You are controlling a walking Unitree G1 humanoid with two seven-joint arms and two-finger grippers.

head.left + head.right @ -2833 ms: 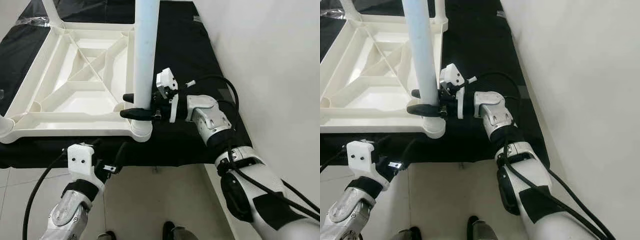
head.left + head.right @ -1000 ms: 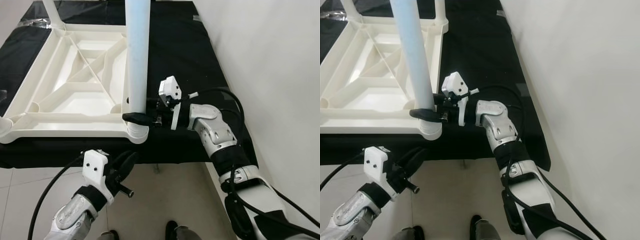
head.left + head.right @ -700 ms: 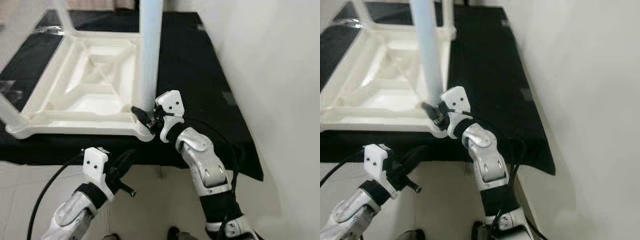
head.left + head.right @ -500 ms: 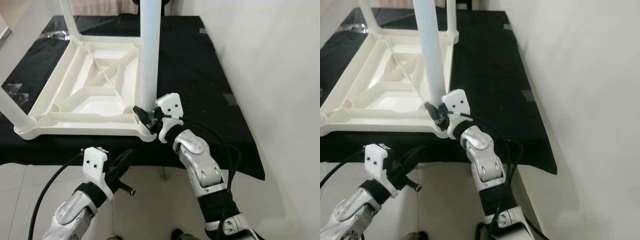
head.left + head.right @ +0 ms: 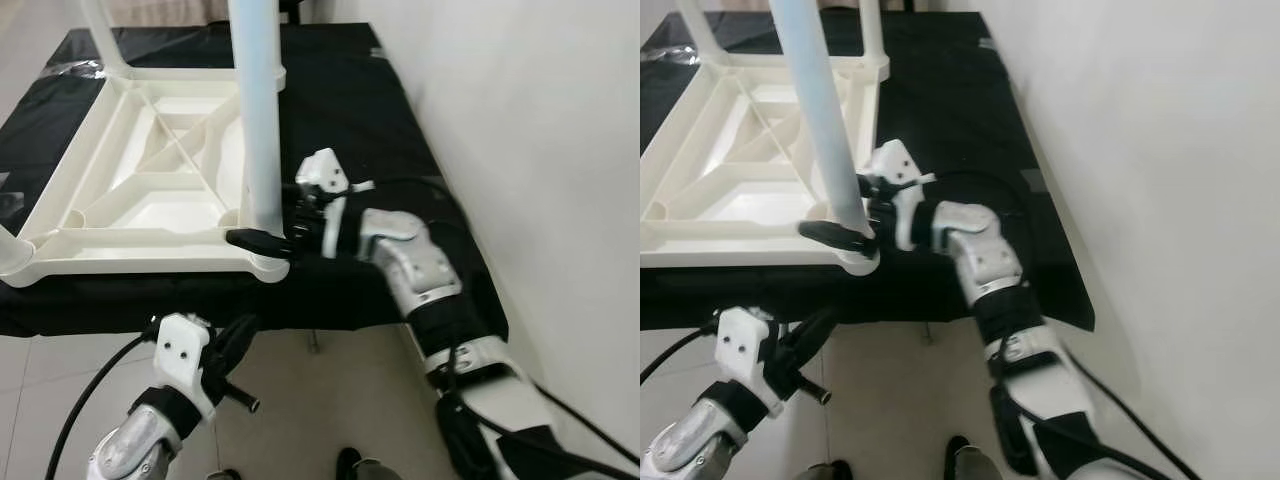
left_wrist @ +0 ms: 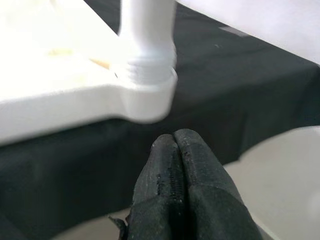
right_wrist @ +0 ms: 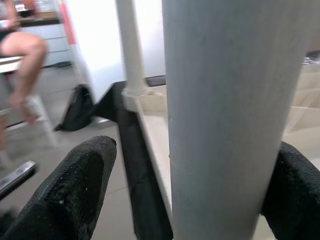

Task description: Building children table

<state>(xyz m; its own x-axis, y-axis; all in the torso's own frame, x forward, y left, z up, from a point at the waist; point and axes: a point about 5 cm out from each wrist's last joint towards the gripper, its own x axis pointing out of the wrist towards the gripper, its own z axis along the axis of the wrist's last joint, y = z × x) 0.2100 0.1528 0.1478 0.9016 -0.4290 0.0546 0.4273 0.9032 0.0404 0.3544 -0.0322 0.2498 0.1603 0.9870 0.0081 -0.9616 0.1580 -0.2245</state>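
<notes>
The white plastic children's table [image 5: 130,262] lies upside down on a black-covered surface. A white leg [image 5: 258,120] stands upright in its near right corner socket. My right gripper [image 5: 262,225] reaches in from the right at the leg's base and is open. One finger [image 7: 82,180] stands clear of the leg on one side. The other finger [image 7: 295,182] is partly hidden behind the leg. My left gripper [image 5: 240,335] hangs below the table's front edge over the floor, shut on nothing. In the left wrist view its fingers [image 6: 175,180] point up at the corner socket [image 6: 147,95].
Other legs stand at the far left corner [image 5: 100,30], the far right corner [image 5: 868,30] and the near left corner [image 5: 8,250]. A white wall [image 5: 540,150] runs close along the right. Tiled floor [image 5: 330,400] lies below. A seated person [image 7: 22,50] and a black bag [image 7: 80,107] are beyond the table.
The camera has swung, so the whole scene has shifted. My right gripper has stayed at the base of the leg. My left gripper has sunk slightly lower under the table edge.
</notes>
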